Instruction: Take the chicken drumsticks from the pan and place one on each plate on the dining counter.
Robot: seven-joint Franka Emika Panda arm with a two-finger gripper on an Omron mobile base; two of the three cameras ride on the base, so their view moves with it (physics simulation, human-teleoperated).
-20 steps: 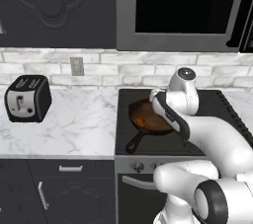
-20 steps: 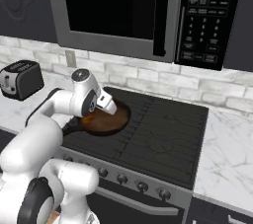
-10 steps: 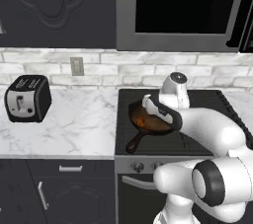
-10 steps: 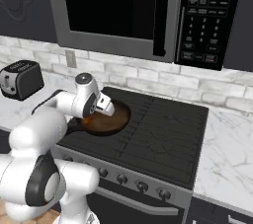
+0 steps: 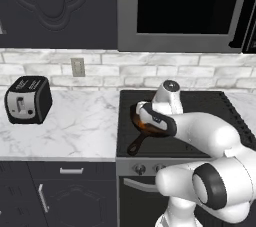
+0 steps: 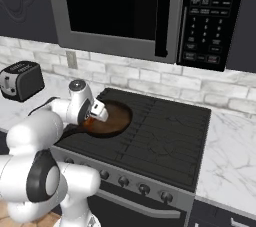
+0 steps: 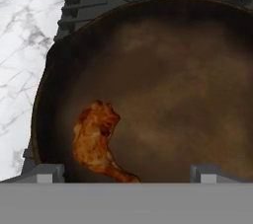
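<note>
The dark pan (image 7: 163, 80) sits on the stove's left side (image 5: 148, 130) (image 6: 116, 117), its long handle pointing toward the stove's front edge. One golden-brown chicken drumstick (image 7: 97, 139) lies at the pan's lower left in the hand view. My gripper (image 7: 128, 173) (image 5: 141, 120) (image 6: 91, 120) hovers low over the pan's left side. It is open, with one fingertip (image 7: 44, 172) on either side of the drumstick's thin end and nothing held. The plates and the dining counter are out of view.
The black stove (image 6: 165, 131) has knobs along its front. A microwave (image 6: 150, 11) hangs above it. A black toaster (image 5: 27, 100) (image 6: 20, 80) stands on the white marble worktop (image 5: 85, 121) to the left of the stove.
The hand has swung left and down over the pan, closer to its left rim. The jaws have stayed open.
</note>
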